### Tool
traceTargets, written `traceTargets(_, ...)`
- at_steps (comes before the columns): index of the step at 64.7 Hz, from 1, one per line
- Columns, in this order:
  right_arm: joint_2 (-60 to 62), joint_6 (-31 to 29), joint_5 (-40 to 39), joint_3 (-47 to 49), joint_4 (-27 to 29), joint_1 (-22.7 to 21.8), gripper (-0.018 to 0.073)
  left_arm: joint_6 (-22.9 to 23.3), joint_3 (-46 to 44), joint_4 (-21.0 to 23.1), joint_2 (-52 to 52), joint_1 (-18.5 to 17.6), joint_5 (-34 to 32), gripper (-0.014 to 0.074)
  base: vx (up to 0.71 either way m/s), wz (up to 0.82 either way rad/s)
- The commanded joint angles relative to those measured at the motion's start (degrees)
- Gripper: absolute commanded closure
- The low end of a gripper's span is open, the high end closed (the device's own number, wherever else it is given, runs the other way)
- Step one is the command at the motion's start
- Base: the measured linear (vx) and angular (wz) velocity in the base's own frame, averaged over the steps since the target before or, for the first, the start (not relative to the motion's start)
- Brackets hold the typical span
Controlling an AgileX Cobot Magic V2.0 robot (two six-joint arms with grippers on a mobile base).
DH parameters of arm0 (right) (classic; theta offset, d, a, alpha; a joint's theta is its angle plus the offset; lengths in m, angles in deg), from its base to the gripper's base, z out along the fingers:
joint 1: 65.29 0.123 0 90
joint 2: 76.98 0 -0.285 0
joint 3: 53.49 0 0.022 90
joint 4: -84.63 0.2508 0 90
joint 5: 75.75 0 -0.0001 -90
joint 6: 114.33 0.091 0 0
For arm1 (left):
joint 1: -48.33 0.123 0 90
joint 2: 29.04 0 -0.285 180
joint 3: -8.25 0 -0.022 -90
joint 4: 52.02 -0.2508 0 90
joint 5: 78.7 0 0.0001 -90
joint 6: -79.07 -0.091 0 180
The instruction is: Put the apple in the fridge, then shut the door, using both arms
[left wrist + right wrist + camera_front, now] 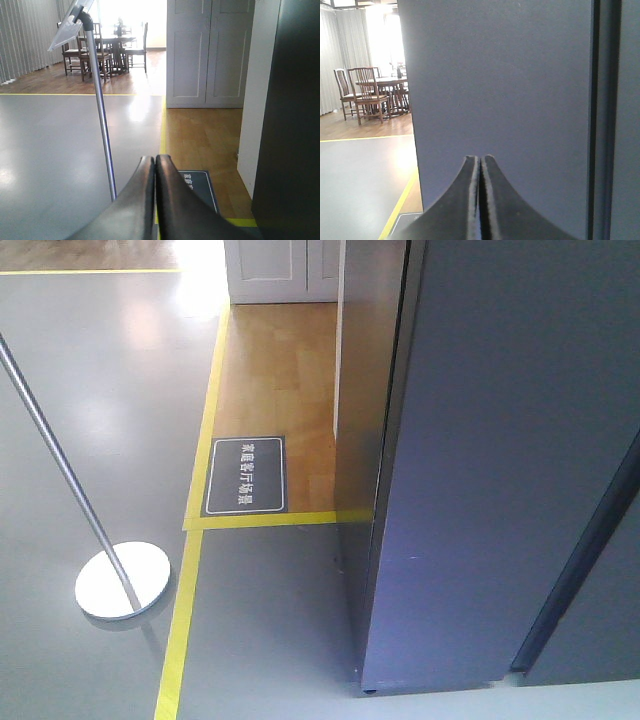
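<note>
Grey floor (90, 370), sign stand (122, 582) beside dark fridge (500, 460); both arms' jaws clenched, empty.

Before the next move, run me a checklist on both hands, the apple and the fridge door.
1. Left hand empty: ok, fingers pressed together with nothing between them.
2. Right hand empty: ok, also shut on nothing.
3. Apple located: cannot tell, it appears in no view.
4. Fridge door state: cannot tell. Only dark grey outer panels show, with no white interior visible, so it looks shut, but the apple's place is unconfirmed.
5. Right hand faces the fridge: ok, the grey panel fills its wrist view.
6. Sign stand clear of the left arm: ok, its pole and round base stand on the grey floor to the left, apart from the fridge.
</note>
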Motion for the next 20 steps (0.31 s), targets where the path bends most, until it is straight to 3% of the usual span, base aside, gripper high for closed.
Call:
traceTargets(1, -0.28, -0.54, -4.31, 0.2, -0.38, -0.09, 0.0562, 0.62, -0.97, 0.43, 0.87, -0.21, -4.3, 0.0602, 0.0, 0.0)
traceTargets(20, -0.28, -0.54, -4.31, 0.2, -0.38, -0.09, 0.0562, 0.62, -0.97, 0.43, 0.87, -0.21, -4.3, 0.0602, 0.0, 0.0)
